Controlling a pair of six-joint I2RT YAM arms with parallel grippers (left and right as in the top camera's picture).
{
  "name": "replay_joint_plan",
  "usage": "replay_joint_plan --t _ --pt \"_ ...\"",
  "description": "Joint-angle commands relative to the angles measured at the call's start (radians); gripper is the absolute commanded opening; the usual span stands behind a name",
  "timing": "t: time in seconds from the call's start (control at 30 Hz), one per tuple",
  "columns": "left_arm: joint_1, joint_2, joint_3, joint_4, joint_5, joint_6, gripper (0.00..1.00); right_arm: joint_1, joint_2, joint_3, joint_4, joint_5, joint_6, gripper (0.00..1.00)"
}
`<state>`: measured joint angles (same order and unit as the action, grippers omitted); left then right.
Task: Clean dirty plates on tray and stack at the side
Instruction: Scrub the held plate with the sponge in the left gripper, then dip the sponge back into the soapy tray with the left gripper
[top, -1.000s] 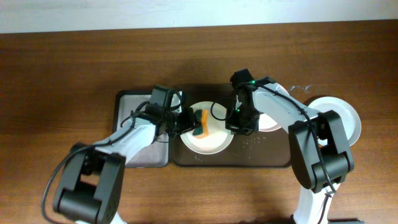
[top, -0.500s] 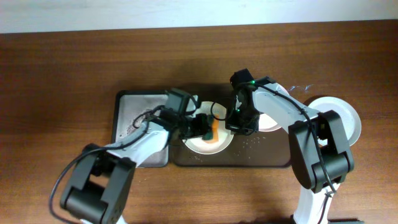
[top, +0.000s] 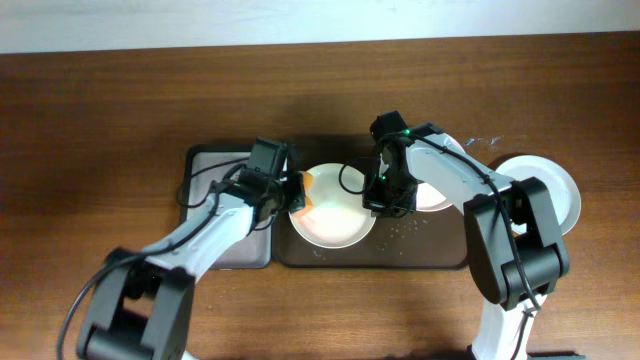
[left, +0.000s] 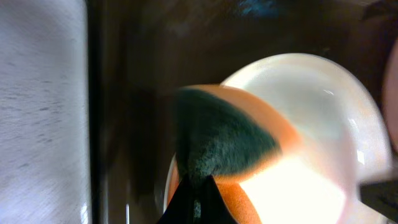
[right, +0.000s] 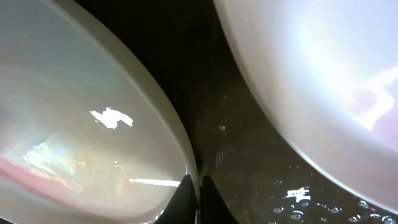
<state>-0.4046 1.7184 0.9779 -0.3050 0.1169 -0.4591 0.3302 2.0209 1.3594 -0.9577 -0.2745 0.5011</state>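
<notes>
Sponge (top: 306, 190) drawn back leftward, gripped by left claw (top: 293, 192), right claw (top: 384, 203) pinching rim of glossy pale plate (top: 335, 220)

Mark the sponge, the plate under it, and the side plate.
sponge (left: 227, 134): left wrist view, green scrub face.
plate under sponge (top: 338, 215): overhead view, bare centre.
side plate (top: 560, 172): overhead view, upper right rim area.

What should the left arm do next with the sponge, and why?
Probably set the sponge down on the tray to the left: the left gripper holds it at the plate's left rim, and the right gripper pinches the opposite rim, steadying it.
</notes>
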Motion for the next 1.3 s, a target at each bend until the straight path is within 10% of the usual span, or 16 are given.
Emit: replay_joint_plan --t 0.0,0.27,0.67,0.8,0.93,1.27 --pt "0.002 -0.139 0.058 -0.074 -0.007 0.043 0.0 0.011 0.006 0.002 -0.008 0.024 0.0 0.04" --pt "0.04 -0.233 0.055 -0.322 -0.349 0.098 0.0 0.011 0.006 0.002 -0.012 0.024 0.0 0.04" --pt "0.087 -0.021 0.036 -0.39 -0.358 0.103 0.0 0.011 0.006 0.002 -0.015 0.024 0.0 0.04" --pt "0.087 0.048 0.036 -0.361 -0.357 0.27 0.0 0.011 0.006 0.002 -0.015 0.024 0.0 0.04" --pt "0.087 0.055 0.036 -0.354 -0.362 0.386 0.4 0.011 0.006 0.002 -0.015 0.024 0.0 0.04" --pt "0.087 0.055 0.036 -0.327 -0.361 0.332 0.44 0.011 0.006 0.002 -0.015 0.024 0.0 0.04"
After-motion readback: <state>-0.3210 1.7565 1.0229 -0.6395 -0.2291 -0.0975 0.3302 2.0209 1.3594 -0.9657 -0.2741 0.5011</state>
